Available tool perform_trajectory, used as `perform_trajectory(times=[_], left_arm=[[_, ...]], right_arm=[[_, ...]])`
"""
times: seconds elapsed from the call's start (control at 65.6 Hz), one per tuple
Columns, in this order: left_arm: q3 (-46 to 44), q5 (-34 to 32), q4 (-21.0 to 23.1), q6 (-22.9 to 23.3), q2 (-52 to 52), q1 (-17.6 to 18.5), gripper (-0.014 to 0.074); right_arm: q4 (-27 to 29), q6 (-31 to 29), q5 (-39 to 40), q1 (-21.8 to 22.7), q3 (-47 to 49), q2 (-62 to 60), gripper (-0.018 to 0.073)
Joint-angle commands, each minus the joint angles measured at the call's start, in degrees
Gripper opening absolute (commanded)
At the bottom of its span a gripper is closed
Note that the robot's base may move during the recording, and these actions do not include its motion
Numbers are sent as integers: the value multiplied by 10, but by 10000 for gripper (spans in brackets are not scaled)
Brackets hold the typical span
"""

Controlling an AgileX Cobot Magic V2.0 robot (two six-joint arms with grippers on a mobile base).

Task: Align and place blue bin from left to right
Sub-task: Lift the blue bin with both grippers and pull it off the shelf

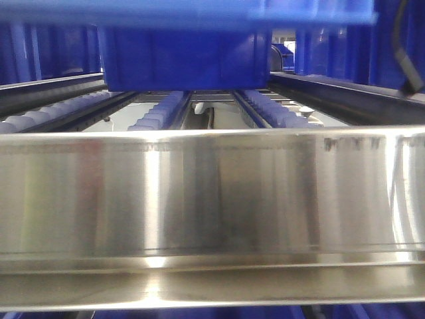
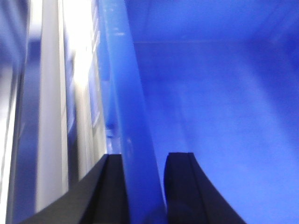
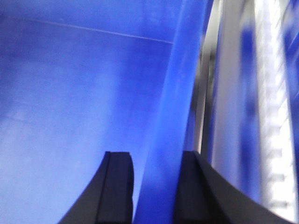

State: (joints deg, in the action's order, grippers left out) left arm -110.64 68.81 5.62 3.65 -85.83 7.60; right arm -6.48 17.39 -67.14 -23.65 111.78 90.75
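Shiny steel panel [image 1: 212, 193] across the front; blue roller tracks [image 1: 159, 114] behind it, between dark side rails [image 1: 345, 93].

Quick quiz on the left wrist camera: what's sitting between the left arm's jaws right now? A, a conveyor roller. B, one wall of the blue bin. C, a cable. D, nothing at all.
B: in the left wrist view a wall of the blue bin runs straight down between the two dark jaws of the left gripper, which flank it closely.
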Motion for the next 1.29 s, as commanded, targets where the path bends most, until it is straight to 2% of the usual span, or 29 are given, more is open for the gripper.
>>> perform_trajectory(times=[0.0,0.213,1.28], left_arm=[[-33,-21,25,-5,20,2,-111],[-37,11,31,-5,16,2,-111],[-37,11,31,-5,-15,2,-111]], right_arm=[[-40,-19,28,0,7,-33,-153],[-44,-19,54,0,7,-39,-153],[-43,-19,63,0,7,-17,-153]])
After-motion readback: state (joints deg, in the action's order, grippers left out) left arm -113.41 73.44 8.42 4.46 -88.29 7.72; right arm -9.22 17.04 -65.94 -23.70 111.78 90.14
